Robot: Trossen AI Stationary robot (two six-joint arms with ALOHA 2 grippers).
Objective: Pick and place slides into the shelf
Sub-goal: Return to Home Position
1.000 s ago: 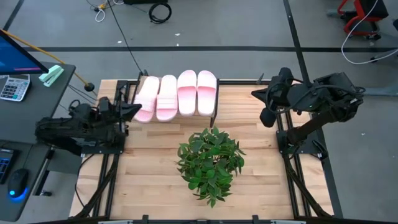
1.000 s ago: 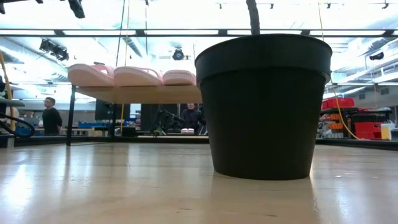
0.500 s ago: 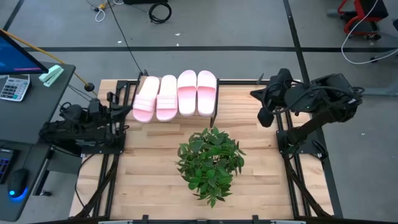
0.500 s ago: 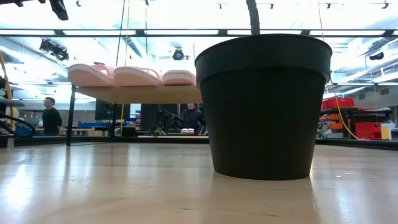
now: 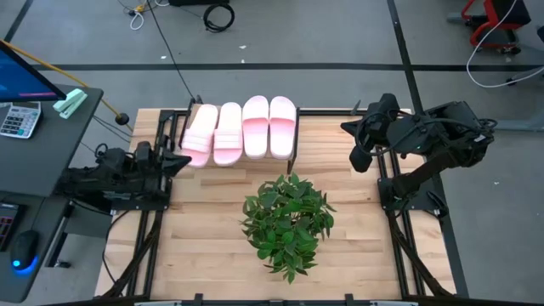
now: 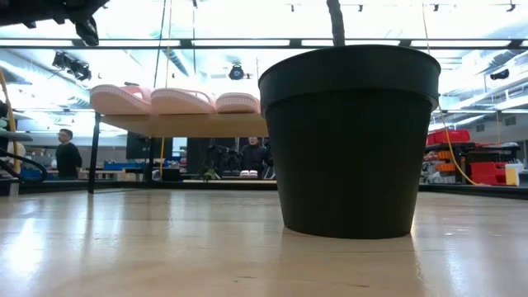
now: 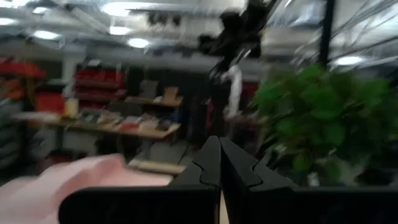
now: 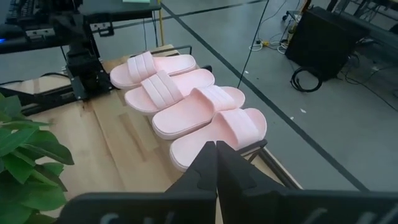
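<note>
Where we begin, nearest the low camera: the plant (image 6: 351, 140) in its black pot stands on the slatted tabletop (image 5: 204, 229), and we place everything else by this plant.
Left gripper (image 7: 219, 146): to the plant's left and a little beyond it, at the table's left side and near the shelf's left end. Its two fingers are pressed together along one seam, with nothing between them.
Right gripper (image 8: 216, 149): to the plant's right and beyond it, raised over the table's right side, well apart from the shelf. Its fingers likewise meet and carry nothing.
Shelf (image 6: 190, 125): beyond the plant and to its left, at the table's far edge, a light board lifted on thin black legs.
Slides (image 5: 256, 127): all four lie side by side on the shelf beyond the plant, straps up, the two on the left slightly angled. In the low view we see three; the pot hides the fourth.
Around the plant: we find no slide off the shelf.
Done, in our judgement: the picking and placing, since every slide rests on the shelf.
Left, in our judgement: only for both arms to fold into their rest pose; neither gripper has anything to release.
Room beyond: a person (image 6: 68, 153) stands far past the shelf, to the plant's left.
</note>
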